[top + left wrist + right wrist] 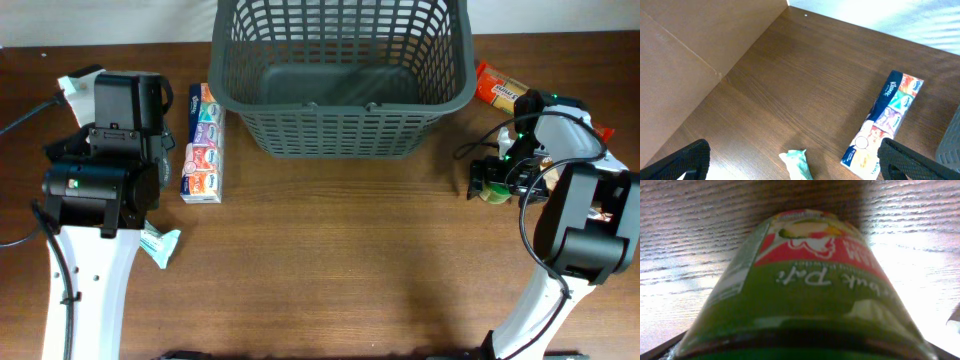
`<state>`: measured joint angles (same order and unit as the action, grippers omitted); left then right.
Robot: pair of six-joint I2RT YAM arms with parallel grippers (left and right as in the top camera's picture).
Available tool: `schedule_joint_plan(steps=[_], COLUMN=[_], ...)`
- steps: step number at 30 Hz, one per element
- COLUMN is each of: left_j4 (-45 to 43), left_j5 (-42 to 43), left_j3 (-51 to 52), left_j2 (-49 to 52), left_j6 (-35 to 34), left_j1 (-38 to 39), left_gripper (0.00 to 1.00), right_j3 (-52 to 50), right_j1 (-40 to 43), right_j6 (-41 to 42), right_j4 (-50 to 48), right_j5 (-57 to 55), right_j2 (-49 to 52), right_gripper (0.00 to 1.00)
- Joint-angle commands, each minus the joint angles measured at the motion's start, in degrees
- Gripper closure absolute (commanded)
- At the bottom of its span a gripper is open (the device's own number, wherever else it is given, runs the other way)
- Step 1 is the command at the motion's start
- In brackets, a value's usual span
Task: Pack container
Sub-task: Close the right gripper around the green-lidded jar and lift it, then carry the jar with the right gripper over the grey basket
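Green jar (805, 305) lies within the right pincer (492, 184), closed on it or not I cannot tell, so I'd want a firm squeeze before it's lifted off the table (350, 260) and over the near rim of the container (340, 132) at upper centre.

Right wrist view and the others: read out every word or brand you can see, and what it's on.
"Kleenex": on the blue edge of the tissue pack.
White upside-down script on the green jar: too unclear to read.
Print on the snack packet: too small to read.
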<state>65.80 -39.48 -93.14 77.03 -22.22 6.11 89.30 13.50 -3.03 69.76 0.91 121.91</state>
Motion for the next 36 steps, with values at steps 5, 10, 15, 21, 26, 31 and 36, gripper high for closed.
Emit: schedule_joint_plan(steps=[5, 10, 15, 21, 26, 31, 36], left_j4=[0.04, 0.04, 0.04, 0.04, 0.04, 0.04, 0.04], left_j5=[-0.79, -0.79, -0.79, -0.79, -0.79, -0.81, -0.79], left_j3=[-0.72, -0.72, -0.72, -0.72, -0.72, -0.72, -0.72], left_j2=[-0.55, -0.55, -0.55, -0.55, -0.55, -0.55, -0.55], left_j6=[0.02, 0.02, 0.02, 0.02, 0.02, 0.02, 0.02], left_j1=[-0.26, -0.26, -0.26, -0.26, -0.26, -0.26, -0.26], left_gripper=[0.01, 0.01, 0.01, 0.01, 0.01, 0.01, 0.01], right_j3=[-0.48, -0.48, -0.48, -0.48, -0.48, -0.44, 1.46], right_j1=[-0.35, -0.35, -0.35, -0.35, -0.35, -0.35, -0.35], right_j6=[0.48, 0.48, 0.5, 0.5, 0.52, 1.25, 2.01], right_j4=[-1.03, -1.49, -1.53, -1.49, -1.49, -1.55, -0.9], right_j5=[-0.11, -0.11, -0.11, -0.11, -0.09, -0.11, -0.13], right_j2=[0.72, 0.72, 0.72, 0.72, 0.72, 0.72, 0.72], right_gripper=[0.01, 0.01, 0.17, 0.42, 0.66, 0.92, 0.96])
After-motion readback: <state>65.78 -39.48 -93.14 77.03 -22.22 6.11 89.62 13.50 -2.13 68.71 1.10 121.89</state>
